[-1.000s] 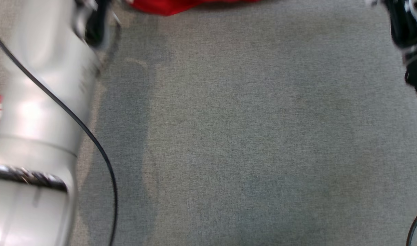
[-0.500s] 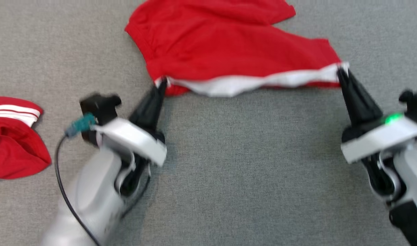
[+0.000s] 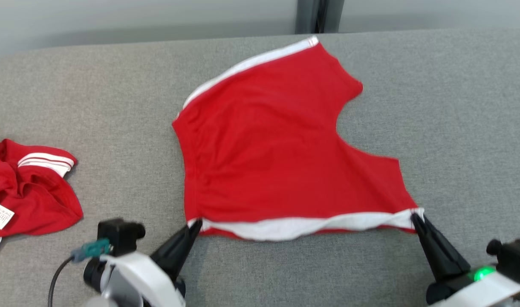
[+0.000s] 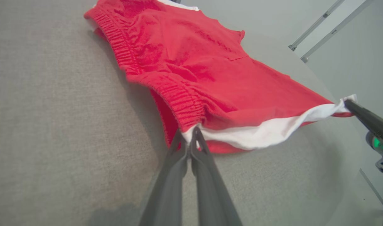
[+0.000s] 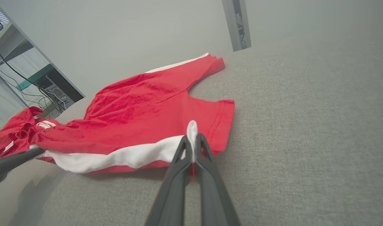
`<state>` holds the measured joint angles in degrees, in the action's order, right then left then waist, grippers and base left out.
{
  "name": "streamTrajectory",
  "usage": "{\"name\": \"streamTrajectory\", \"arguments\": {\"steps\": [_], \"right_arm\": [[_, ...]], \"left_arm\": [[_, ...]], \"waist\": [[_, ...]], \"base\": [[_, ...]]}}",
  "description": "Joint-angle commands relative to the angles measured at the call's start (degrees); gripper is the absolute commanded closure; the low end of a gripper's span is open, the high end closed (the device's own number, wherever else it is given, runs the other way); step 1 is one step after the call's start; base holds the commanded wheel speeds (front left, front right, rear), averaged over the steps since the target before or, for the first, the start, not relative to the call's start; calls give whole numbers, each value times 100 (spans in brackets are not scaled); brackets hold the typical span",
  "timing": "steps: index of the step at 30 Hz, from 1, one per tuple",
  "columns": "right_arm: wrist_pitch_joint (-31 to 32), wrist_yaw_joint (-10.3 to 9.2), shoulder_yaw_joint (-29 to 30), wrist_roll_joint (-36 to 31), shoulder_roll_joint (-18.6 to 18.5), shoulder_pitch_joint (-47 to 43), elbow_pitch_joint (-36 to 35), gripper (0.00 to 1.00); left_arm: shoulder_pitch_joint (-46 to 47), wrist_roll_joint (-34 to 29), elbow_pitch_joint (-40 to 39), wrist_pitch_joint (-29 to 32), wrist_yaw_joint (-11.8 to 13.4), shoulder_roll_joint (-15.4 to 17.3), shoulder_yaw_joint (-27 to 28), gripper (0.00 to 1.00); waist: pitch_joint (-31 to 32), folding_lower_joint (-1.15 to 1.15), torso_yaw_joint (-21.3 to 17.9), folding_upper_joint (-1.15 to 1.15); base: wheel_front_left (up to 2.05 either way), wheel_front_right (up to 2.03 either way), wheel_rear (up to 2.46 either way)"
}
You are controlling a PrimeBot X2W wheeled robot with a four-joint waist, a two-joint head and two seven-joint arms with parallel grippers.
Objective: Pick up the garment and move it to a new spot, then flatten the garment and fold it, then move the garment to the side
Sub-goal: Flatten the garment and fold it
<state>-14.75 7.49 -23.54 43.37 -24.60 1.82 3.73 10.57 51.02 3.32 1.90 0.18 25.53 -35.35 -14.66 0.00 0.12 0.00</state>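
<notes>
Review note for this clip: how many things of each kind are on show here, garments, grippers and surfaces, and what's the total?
Red garments: 2, the shorts spread out and a crumpled garment at the left
Grippers: 2, the left gripper and right gripper, each shut on a corner of the shorts
Grey table: 1
Total: 5

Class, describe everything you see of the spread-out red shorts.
The red shorts look like soft knit cloth, with a ribbed elastic waistband and white side stripes. They lie spread, slightly wrinkled, on the grey fabric surface. The near striped edge is stretched, its two corners pinched in the shut jaws of the left gripper and right gripper.
</notes>
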Motion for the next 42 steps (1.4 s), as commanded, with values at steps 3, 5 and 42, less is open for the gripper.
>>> {"name": "streamTrajectory", "arguments": {"steps": [3, 5, 42], "right_arm": [[132, 1, 164, -79, -11, -516, -361, 100], [194, 1, 211, -111, -3, -675, -450, 100], [1438, 1, -214, -79, -1054, 3487, 223, 100]], "left_arm": [[-561, 184, -728, 307, 393, 356, 60, 100], [-706, 232, -928, 389, 484, 436, 66, 100], [1018, 204, -1324, 157, 618, -55, 659, 100]], "waist": [[160, 0, 4, 0], [189, 0, 13, 0], [-1511, 0, 832, 0]], "base": [[0, 0, 0], [0, 0, 0], [0, 0, 0]]}}
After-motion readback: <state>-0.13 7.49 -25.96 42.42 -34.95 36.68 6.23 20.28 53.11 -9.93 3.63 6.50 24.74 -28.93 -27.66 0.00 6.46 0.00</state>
